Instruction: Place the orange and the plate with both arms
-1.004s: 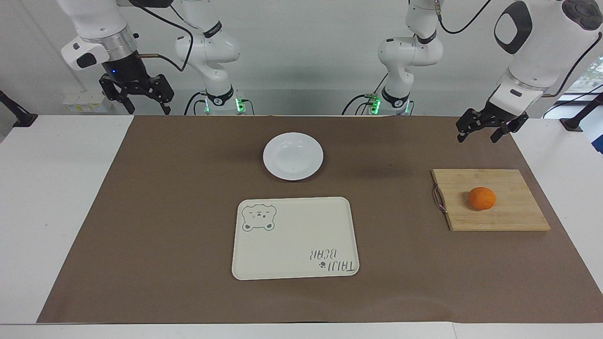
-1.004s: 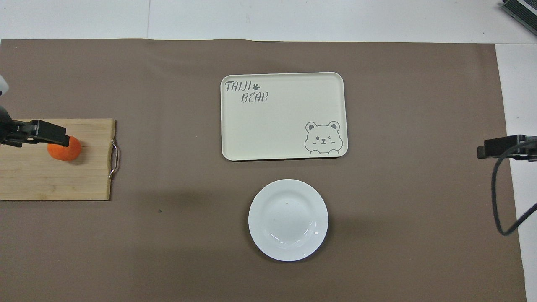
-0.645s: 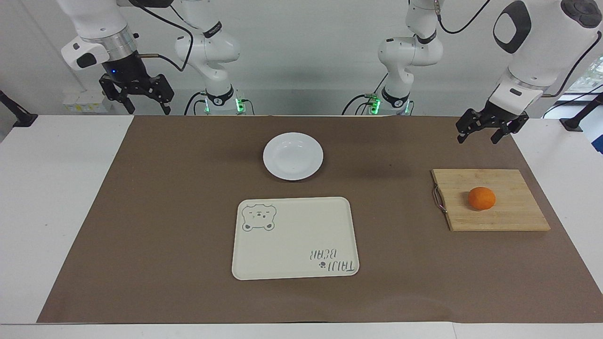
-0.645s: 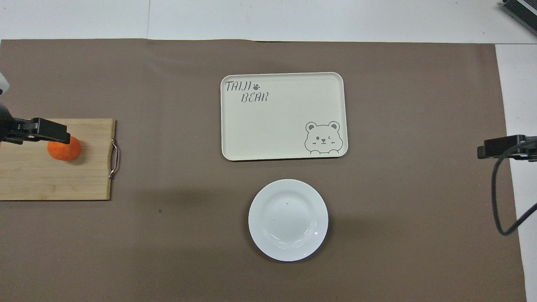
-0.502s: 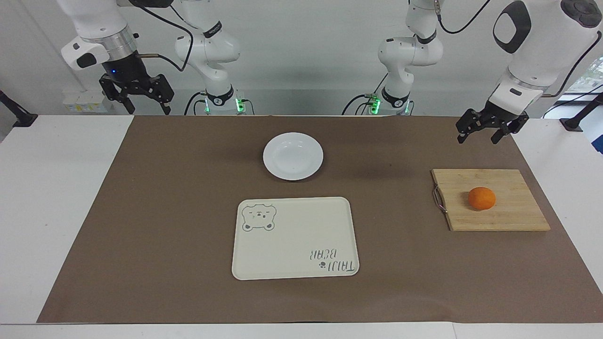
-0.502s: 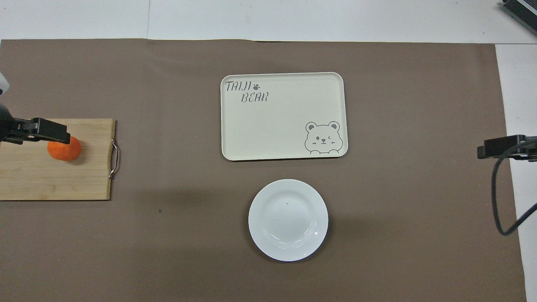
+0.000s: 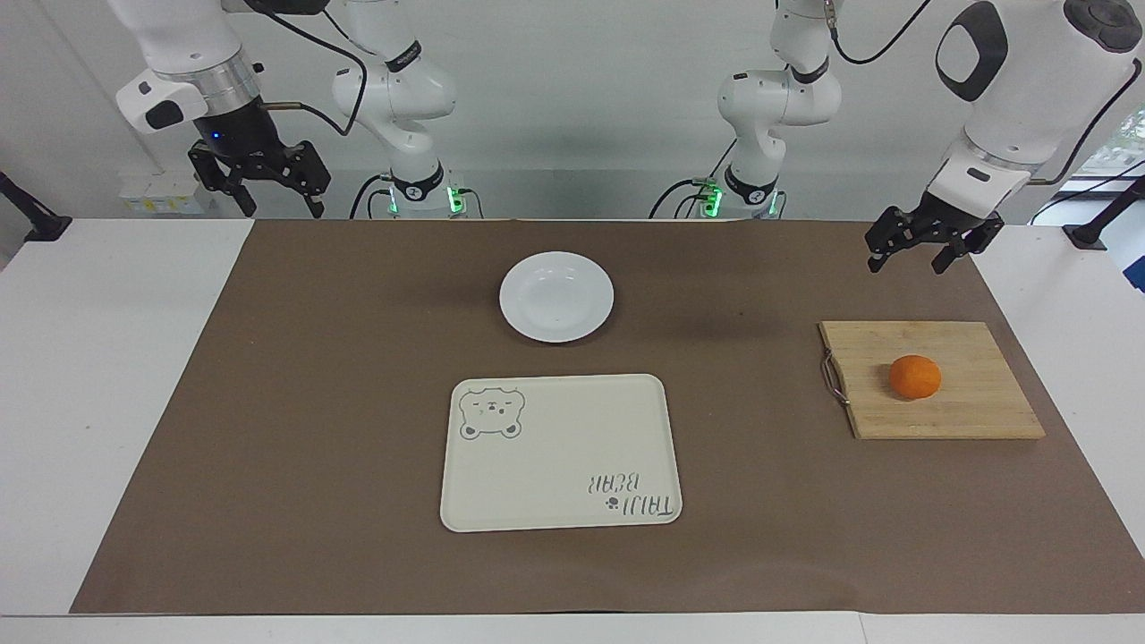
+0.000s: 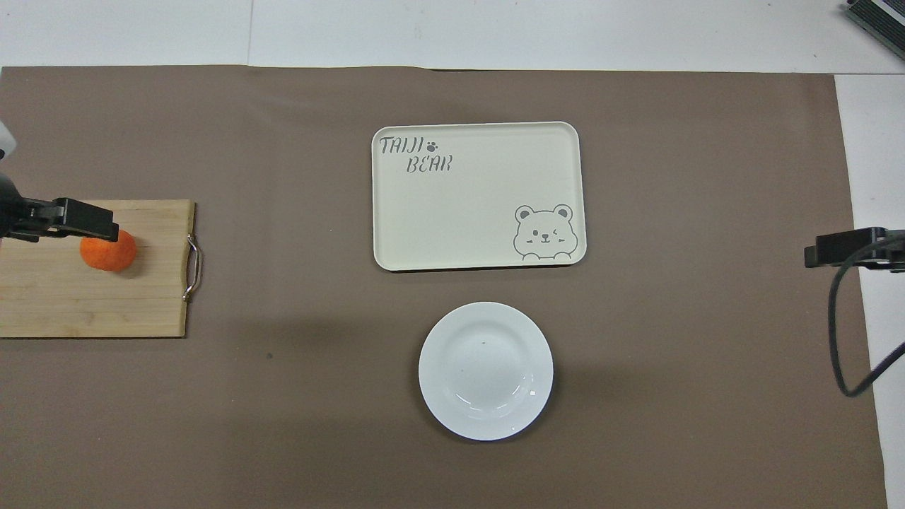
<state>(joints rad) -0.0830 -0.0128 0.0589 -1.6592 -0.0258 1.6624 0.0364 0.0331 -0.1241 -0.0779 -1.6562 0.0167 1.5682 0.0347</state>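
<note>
facing view: left gripper [image 7: 907,257] hangs open, empty, above the cutting board [image 7: 966,411]; orange [image 7: 915,377] sits on it. right gripper [image 7: 281,199] open, aloft, waiting. overhead view: plate [image 8: 486,371] nearer the robots than tray [image 8: 479,196].

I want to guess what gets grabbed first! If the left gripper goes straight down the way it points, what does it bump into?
Probably the orange on the wooden board. The open left gripper hangs up in the air, and the orange on the board looks about straight below it, though depth is hard to judge.
</note>
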